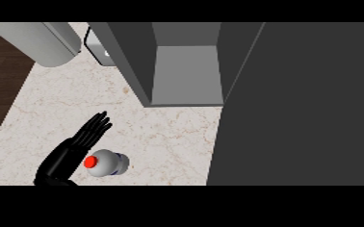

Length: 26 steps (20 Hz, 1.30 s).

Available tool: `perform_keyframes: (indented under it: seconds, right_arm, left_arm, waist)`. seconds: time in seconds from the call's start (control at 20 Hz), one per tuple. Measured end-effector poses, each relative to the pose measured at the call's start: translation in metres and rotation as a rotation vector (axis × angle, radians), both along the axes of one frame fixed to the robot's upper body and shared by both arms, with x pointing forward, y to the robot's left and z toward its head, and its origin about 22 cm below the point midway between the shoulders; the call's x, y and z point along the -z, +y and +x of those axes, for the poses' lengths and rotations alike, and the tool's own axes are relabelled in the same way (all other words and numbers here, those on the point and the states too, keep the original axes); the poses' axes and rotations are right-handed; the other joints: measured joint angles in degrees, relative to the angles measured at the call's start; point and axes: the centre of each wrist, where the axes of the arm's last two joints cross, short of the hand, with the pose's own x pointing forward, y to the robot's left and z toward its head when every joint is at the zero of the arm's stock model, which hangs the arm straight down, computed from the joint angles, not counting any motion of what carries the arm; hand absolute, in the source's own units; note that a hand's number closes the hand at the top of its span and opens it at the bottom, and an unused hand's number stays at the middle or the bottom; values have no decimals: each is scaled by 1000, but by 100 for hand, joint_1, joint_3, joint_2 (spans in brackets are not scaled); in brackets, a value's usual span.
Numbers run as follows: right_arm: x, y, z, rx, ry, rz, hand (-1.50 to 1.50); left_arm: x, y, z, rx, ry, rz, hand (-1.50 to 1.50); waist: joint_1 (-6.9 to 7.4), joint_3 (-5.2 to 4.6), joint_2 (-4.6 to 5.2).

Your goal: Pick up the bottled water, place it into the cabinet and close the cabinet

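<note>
The bottled water [107, 163] stands upright on the marble counter at the lower left, seen from above as a pale round body with a red cap. My left hand [84, 138] is just left of it, fingers straight and pointing up and to the right, open and holding nothing. The grey cabinet [186, 77] lies ahead in the middle, its inside shelf bare. Its open door [292, 106] is the large dark panel filling the right side. My right hand does not show.
A pale grey cylinder-like appliance [43, 41] sits at the top left. A small white box [99, 48] stands beside the cabinet's left wall. The counter's dark left edge [10, 81] runs down the far left.
</note>
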Motion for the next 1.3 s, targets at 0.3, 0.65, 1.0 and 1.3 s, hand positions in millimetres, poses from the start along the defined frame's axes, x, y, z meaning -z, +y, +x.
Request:
perform_keyframes:
  seconds: [0.3, 0.65, 1.0, 1.3]
  right_arm:
    - [-2, -1, 1, 11, -5, -11, -150]
    - [1, 0, 0, 6, -5, -11, -150]
    - [-2, 3, 0, 1, -1, -11, -150]
    - [1, 4, -2, 10, 3, 1, -150]
  left_arm:
    - [26, 10, 3, -32, 15, 30, -150]
    - [57, 13, 6, -46, 47, 55, -150]
    - [82, 6, 4, -64, 75, 27, -150]
    - [90, -4, 9, -64, 90, -8, -150]
  waist:
    - [11, 1, 2]
    - [-8, 0, 2]
    - [-16, -3, 2]
    - [-31, -2, -3]
